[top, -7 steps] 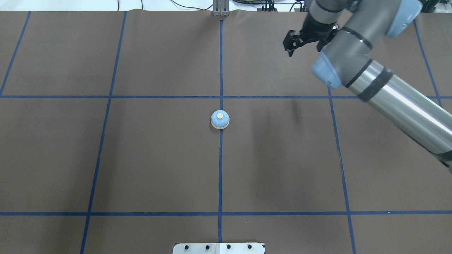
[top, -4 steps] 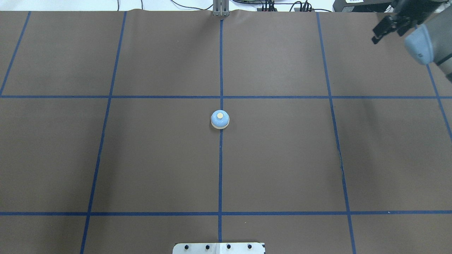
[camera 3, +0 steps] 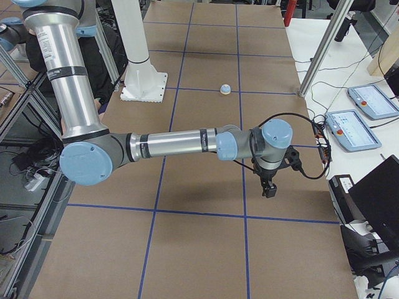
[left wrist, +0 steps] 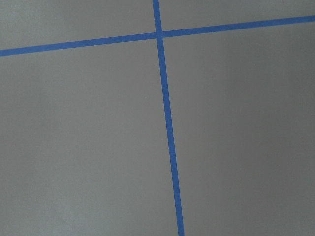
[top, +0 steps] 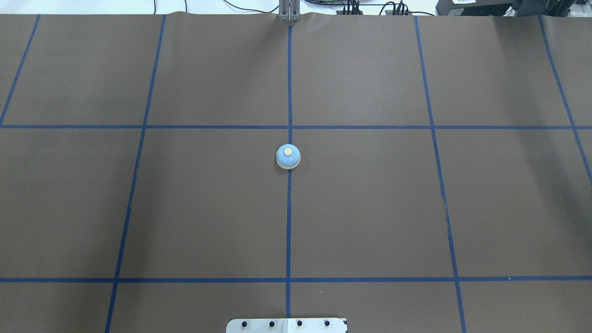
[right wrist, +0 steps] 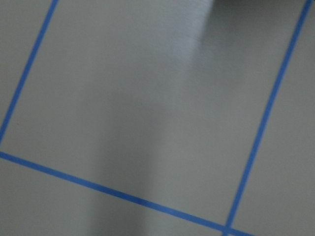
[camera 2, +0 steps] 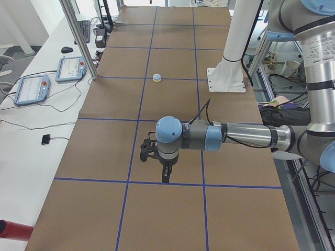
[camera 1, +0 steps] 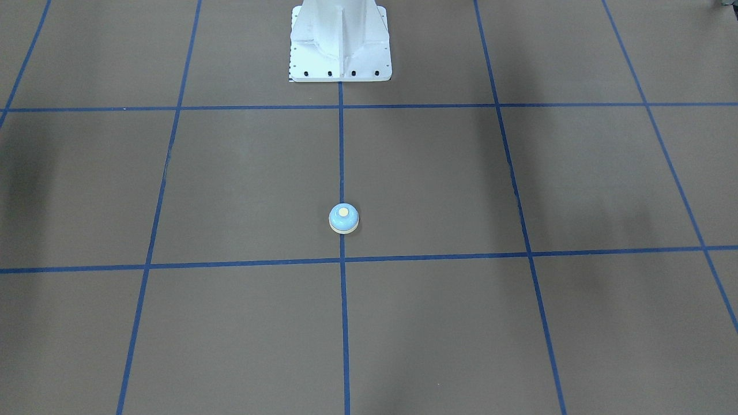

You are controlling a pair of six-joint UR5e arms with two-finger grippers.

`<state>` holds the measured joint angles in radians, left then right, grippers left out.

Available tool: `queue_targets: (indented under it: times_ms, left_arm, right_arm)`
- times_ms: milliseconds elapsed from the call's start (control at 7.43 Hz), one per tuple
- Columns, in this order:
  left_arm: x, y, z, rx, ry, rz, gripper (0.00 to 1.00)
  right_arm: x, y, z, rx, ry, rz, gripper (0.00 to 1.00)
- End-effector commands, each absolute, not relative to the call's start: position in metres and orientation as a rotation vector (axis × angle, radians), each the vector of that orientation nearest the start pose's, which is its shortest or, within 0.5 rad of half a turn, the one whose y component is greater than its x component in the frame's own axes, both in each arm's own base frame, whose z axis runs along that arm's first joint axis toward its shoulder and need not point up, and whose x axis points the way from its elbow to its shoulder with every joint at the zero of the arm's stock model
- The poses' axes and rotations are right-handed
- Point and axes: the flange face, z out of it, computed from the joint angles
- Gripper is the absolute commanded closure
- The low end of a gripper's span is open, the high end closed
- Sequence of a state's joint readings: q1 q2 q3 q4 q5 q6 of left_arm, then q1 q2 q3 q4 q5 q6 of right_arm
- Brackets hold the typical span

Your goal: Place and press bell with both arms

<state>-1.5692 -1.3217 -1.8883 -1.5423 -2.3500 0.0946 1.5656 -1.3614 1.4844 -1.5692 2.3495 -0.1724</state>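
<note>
The light-blue bell [top: 288, 157] with its cream button stands upright on the centre tape line of the brown table, alone; it also shows in the front view [camera 1: 343, 218] and in both side views [camera 2: 156, 78] [camera 3: 225, 89]. No arm is in the overhead or front views. My left gripper [camera 2: 157, 167] hangs over the table's left end, far from the bell. My right gripper [camera 3: 269, 189] hangs over the right end, also far from it. Both grippers are open. Both wrist views show only mat and tape.
The white pedestal [camera 1: 340, 43] is bolted at the robot's side of the table, behind the bell. Blue tape lines [top: 289, 231] divide the mat into squares. Teach pendants [camera 2: 70, 68] [camera 3: 368, 103] and metal posts [camera 2: 78, 36] stand along the far edge.
The right arm has swung out of the overhead view to the right. The bell has not moved.
</note>
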Motion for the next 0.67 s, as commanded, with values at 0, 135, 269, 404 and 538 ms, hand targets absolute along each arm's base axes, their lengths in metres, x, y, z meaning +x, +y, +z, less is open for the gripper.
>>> queue_targets:
  times_ms: [0, 135, 269, 404, 538]
  left_arm:
    - [-0.065, -0.389, 0.613, 0.072, 0.739, 0.098, 0.00]
    - [-0.065, -0.387, 0.616, 0.053, 0.740, 0.086, 0.00]
    - [-0.066, -0.390, 0.613, 0.057, 0.735, 0.085, 0.00]
    - [-0.070, -0.386, 0.614, 0.065, 0.742, 0.083, 0.00]
    - [-0.071, -0.384, 0.618, 0.054, 0.741, 0.077, 0.00]
  right_arm:
    - [0.082, -0.558, 0.585, 0.134, -0.757, -0.148, 0.01]
    - [0.083, -0.546, 0.571, 0.117, -0.731, -0.115, 0.01]
    - [0.079, -0.521, 0.569, 0.111, -0.728, -0.096, 0.01]
    - [0.078, -0.505, 0.568, 0.102, -0.735, -0.066, 0.01]
    - [0.077, -0.499, 0.566, 0.105, -0.735, -0.067, 0.01]
